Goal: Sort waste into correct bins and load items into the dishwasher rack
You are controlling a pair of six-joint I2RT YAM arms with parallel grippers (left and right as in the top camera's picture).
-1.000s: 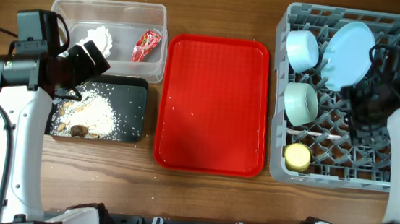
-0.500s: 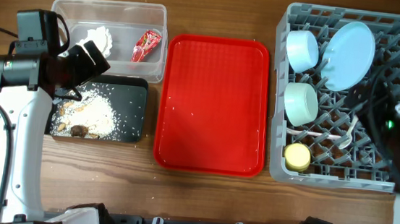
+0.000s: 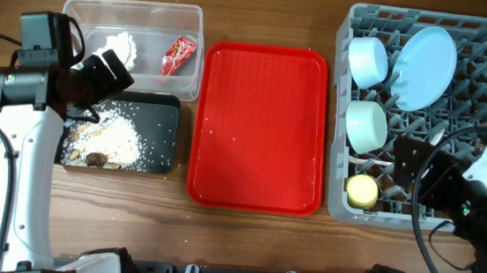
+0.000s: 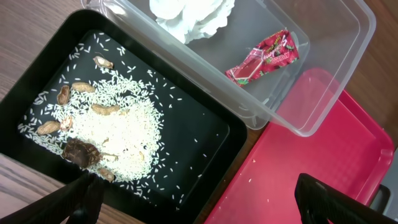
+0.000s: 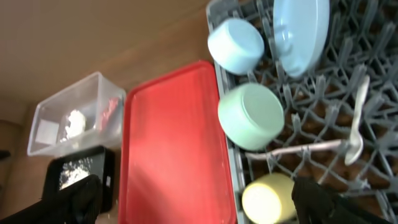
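The grey dishwasher rack [image 3: 481, 51] at the right holds the light blue plate [image 3: 427, 57], a pale blue bowl [image 3: 368, 61], a mint bowl [image 3: 366, 127] and the yellow cup [image 3: 362, 191]. In the right wrist view a white spoon [image 5: 357, 118] lies on the rack grid. The clear tub [image 3: 148, 11] holds crumpled tissue [image 3: 120, 46] and a red wrapper [image 3: 177, 56]. The black tray [image 3: 162, 138] holds rice and food scraps [image 4: 118, 130]. My left gripper [image 4: 199, 205] is open and empty above the black tray. My right gripper [image 5: 196, 202] is open and empty over the rack's middle.
A flat red serving tray [image 3: 259, 129] lies between the bins and the rack, with a few crumbs on it. The wooden table [image 3: 252, 243] shows along the front and behind the tray. The left arm [image 3: 20, 161] stands along the left edge.
My right arm has risen over the rack's middle. The left arm has not moved.
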